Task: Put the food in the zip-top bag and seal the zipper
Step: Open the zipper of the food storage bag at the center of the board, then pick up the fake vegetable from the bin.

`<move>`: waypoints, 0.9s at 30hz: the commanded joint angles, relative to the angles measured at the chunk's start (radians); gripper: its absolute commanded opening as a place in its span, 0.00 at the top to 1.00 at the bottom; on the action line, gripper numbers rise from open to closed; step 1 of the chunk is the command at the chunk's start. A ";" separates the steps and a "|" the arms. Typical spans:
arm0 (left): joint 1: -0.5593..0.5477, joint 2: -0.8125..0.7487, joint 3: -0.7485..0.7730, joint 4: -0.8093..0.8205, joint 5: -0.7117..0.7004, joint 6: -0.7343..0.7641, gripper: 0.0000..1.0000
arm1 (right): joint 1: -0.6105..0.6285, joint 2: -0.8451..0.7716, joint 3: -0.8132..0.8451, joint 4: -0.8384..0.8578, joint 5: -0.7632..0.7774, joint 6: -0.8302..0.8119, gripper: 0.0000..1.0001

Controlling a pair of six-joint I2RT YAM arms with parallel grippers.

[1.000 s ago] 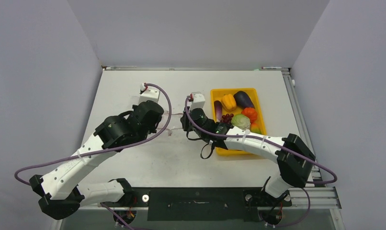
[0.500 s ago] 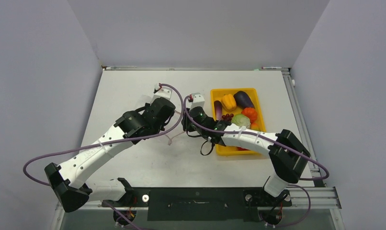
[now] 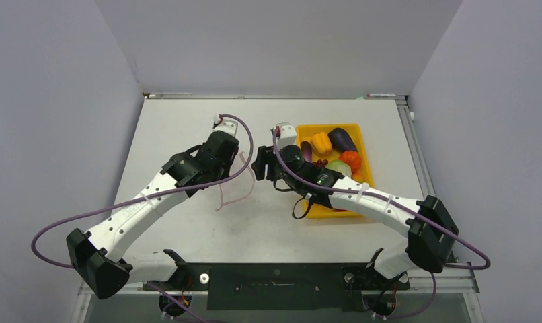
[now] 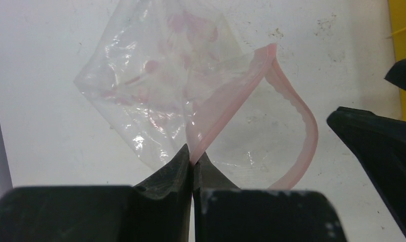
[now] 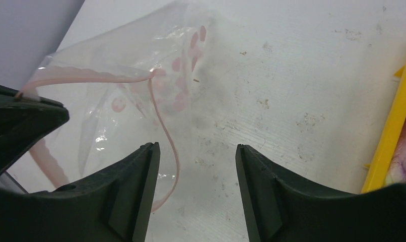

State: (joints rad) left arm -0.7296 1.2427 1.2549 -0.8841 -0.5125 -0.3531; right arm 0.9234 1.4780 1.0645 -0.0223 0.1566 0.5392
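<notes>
The left gripper (image 4: 192, 160) is clamped on one lip of the zipper (image 4: 230, 97), and the bag (image 4: 140, 85) gapes just ahead of it. The right gripper (image 5: 195, 148), jaws apart and empty, faces that mouth. The food (image 3: 332, 156) sits in the tray (image 3: 325, 126) to its right. This looks like the bag-opening step; next, the right gripper likely fetches food.

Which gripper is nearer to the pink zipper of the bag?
Left. The left gripper holds the zipper between its shut jaws. The right gripper hangs beside it, on the yellow tray's side, jaws open, gripping nothing.
</notes>
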 commanded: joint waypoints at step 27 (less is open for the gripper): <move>0.070 -0.060 -0.133 0.167 0.231 0.035 1.00 | -0.229 -0.307 -0.073 -0.415 0.311 -0.091 0.08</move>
State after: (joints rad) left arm -0.6701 1.2205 1.1206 -0.7643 -0.3065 -0.3279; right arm 0.7242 1.2102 1.0058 -0.3878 0.3832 0.4316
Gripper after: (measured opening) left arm 0.002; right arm 0.936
